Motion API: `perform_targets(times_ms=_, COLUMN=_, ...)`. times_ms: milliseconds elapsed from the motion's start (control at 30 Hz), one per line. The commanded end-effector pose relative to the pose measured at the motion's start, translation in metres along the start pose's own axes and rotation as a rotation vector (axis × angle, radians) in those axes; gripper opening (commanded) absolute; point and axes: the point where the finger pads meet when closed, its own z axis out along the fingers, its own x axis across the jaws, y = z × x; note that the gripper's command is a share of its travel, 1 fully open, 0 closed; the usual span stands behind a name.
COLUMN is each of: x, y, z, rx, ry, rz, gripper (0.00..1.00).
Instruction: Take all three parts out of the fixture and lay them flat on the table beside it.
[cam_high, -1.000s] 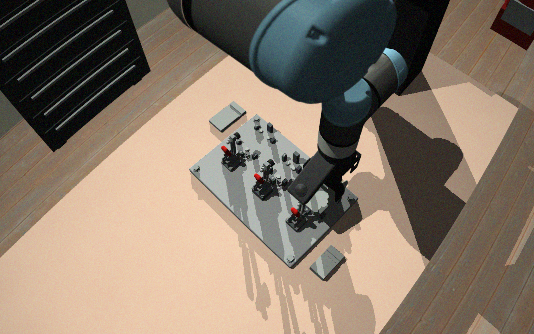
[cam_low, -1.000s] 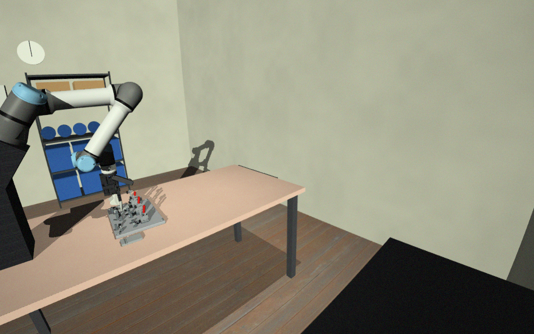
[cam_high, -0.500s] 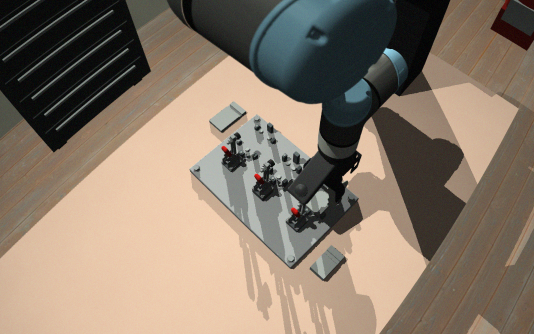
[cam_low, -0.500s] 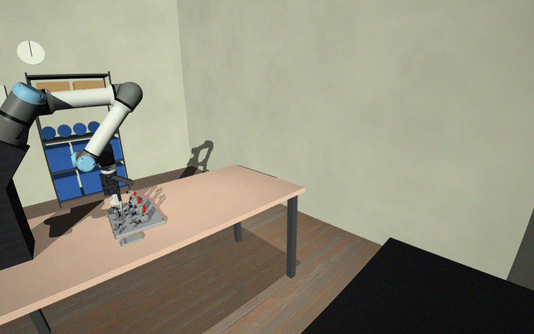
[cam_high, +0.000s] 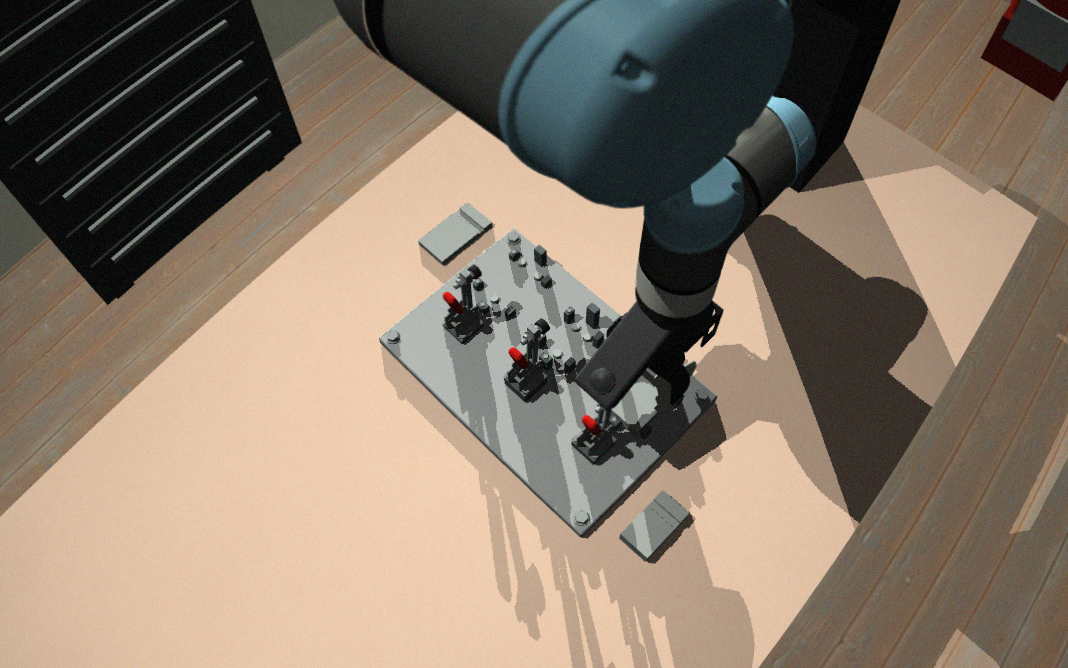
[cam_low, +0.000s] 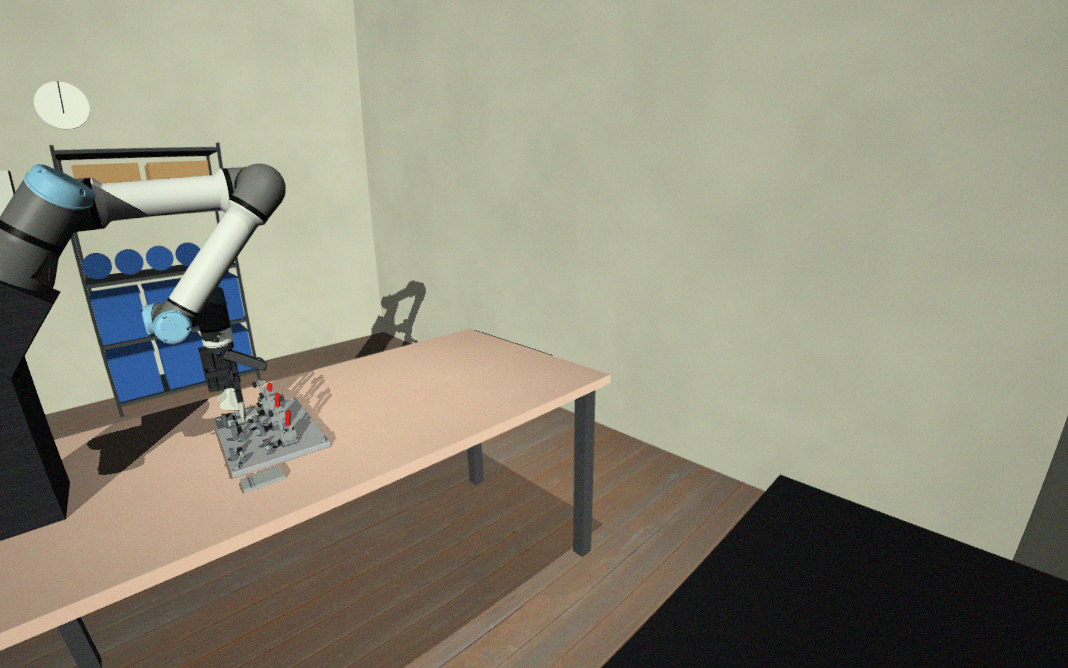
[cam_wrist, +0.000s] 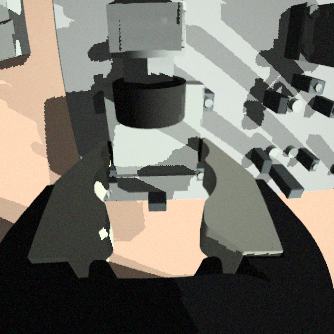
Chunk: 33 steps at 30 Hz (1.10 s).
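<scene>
Pale tan table (cam_high: 236, 472) (cam_low: 393, 393) (cam_wrist: 155, 235), wood floor around it, hard shadows across the work area. Grey fixture (cam_high: 543, 449) (cam_low: 307, 442) (cam_wrist: 220, 70) sits on the table, with three red-handled clamps on its plate.

Parts, relative to the fixture: first flat part (cam_high: 455, 234) (cam_low: 263, 478) lies on the table just beside one end; second flat part (cam_high: 655, 526) (cam_wrist: 9, 40) lies on the table just beside the opposite end. Third part (cam_high: 637, 397) (cam_wrist: 145, 140) is in the end station of the fixture, on the second part's side.

Gripper (cam_high: 645, 397) (cam_low: 236, 413) (cam_wrist: 155, 141) is part-way narrowed, fingers against both side edges of the third part; reads as holding it. Nearest clamp (cam_high: 592, 445) (cam_wrist: 149, 102) seems swung back, arm up off the part.

Step in hand: grasping the last part, two of three done. Next move likely: lift straight up past the locating pins, keep away from the clamp's black tip, then carry it to table space beside the fixture and lay it flat. Risk: a crooked lift could jam it on the pins or slip the edge grip.
</scene>
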Motion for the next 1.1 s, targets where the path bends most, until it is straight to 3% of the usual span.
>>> perform_targets(times_ms=0, x=0.0, y=0.0, z=-0.001, rx=0.001, ry=0.0, rz=0.0, gripper=0.0)
perform_targets(times_ms=1067, x=0.0, y=0.0, z=-0.032, rx=0.001, ry=0.0, rz=0.0, gripper=0.0)
